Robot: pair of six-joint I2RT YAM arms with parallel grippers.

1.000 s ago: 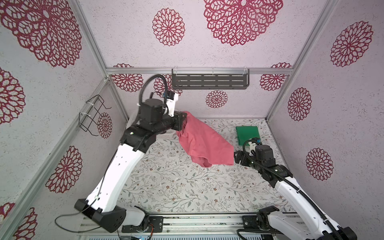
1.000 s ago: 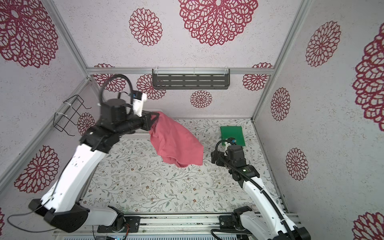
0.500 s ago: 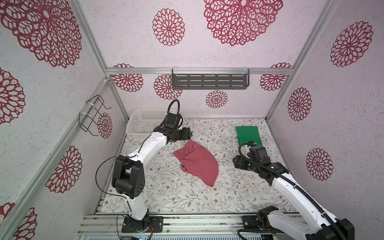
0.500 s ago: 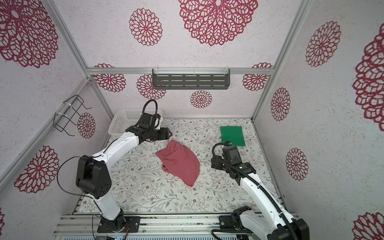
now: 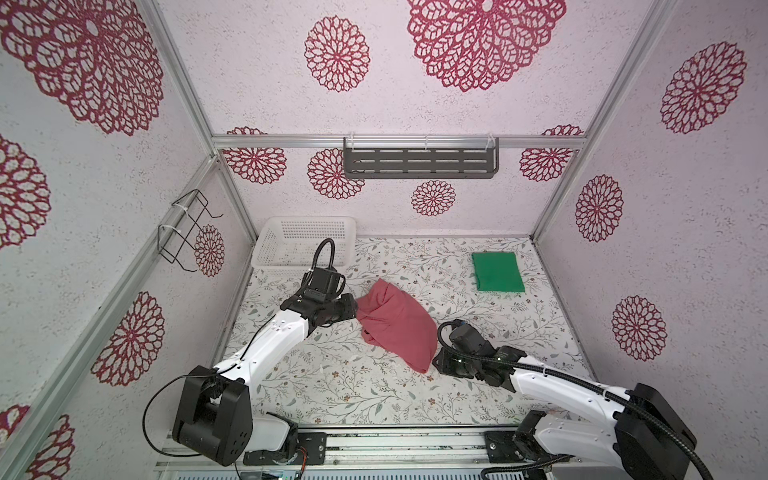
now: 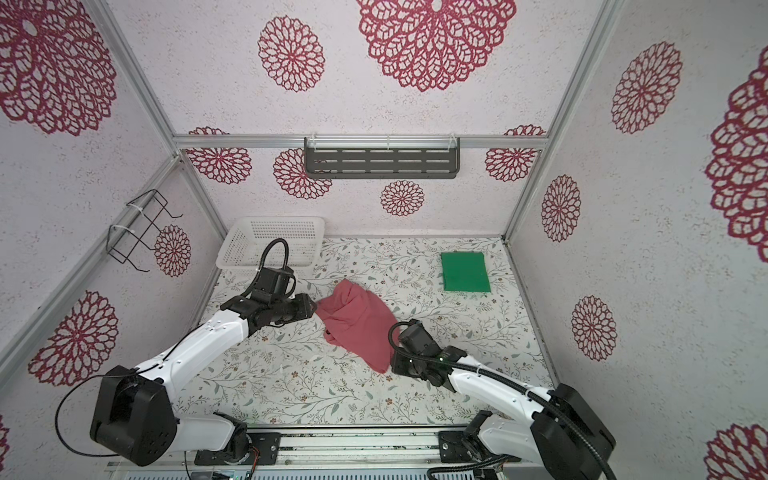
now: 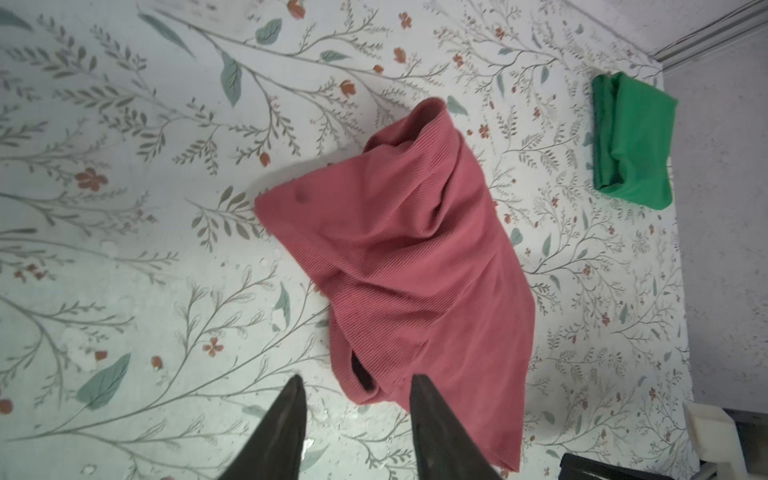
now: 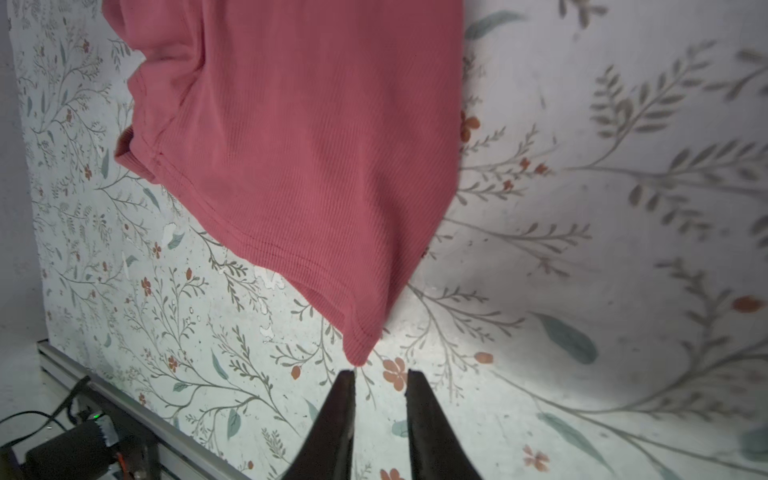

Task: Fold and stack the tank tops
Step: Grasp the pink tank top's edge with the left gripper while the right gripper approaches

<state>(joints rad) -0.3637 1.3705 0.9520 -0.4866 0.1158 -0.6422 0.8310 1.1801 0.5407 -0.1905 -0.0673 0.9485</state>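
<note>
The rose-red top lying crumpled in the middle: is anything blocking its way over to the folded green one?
Nothing visible. Between the rose-red top and the folded green top lies only bare flowered table. The white basket sits off in the far left corner, clear of that path.

White perforated basket (image 5: 309, 235) in far-left corner of floral-print table (image 5: 353, 386). Dark slotted shelf (image 5: 419, 163) on back wall. Black wire rack (image 5: 185, 230) on left wall.
</note>
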